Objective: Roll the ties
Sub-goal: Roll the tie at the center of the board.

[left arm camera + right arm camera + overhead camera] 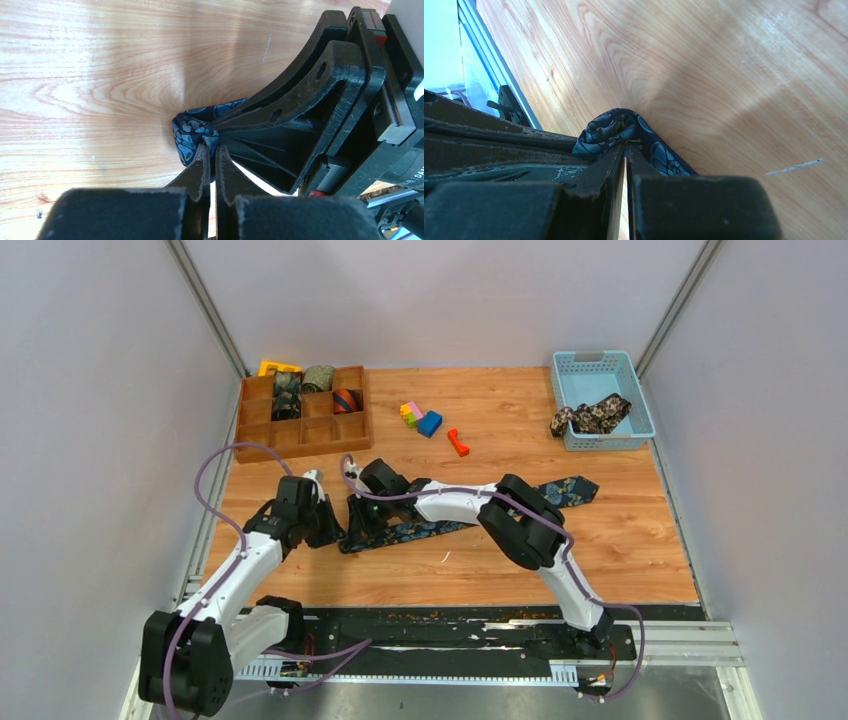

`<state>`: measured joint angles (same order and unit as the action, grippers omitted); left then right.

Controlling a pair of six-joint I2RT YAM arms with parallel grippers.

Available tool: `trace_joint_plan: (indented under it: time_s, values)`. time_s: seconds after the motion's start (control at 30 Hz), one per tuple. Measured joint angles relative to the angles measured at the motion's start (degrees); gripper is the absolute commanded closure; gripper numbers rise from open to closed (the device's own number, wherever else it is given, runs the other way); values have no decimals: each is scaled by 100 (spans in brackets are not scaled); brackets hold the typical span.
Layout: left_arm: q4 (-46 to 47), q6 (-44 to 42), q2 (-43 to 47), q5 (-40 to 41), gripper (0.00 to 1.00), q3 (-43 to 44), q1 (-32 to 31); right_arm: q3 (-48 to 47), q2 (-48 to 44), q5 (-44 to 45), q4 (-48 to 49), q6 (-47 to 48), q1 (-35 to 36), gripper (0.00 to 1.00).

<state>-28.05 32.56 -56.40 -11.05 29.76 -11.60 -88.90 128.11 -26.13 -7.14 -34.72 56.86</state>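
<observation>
A navy paisley tie lies across the wooden table, its wide pointed end to the right. Its narrow end is bunched into a small curl at the left. My left gripper is shut on that curl, its tips pinching the fabric. My right gripper meets it from the other side, shut on the same curl at its tips. The two grippers stand tip to tip. The middle of the tie is hidden under the right arm.
A wooden compartment tray at the back left holds several rolled ties. A light blue basket at the back right holds a black-tan floral tie. Small coloured blocks and an orange piece lie between them.
</observation>
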Motion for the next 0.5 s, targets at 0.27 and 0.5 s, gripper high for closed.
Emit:
trace_joint_plan:
  time_s: [0.27,0.5]
  values:
    - [26,-76,-352,-107,100,74,0,151,46,-111,234,-116,-31,92]
    - [160,-81,-577,-192,100,85,0,313,13,-197,442,-162,-92,92]
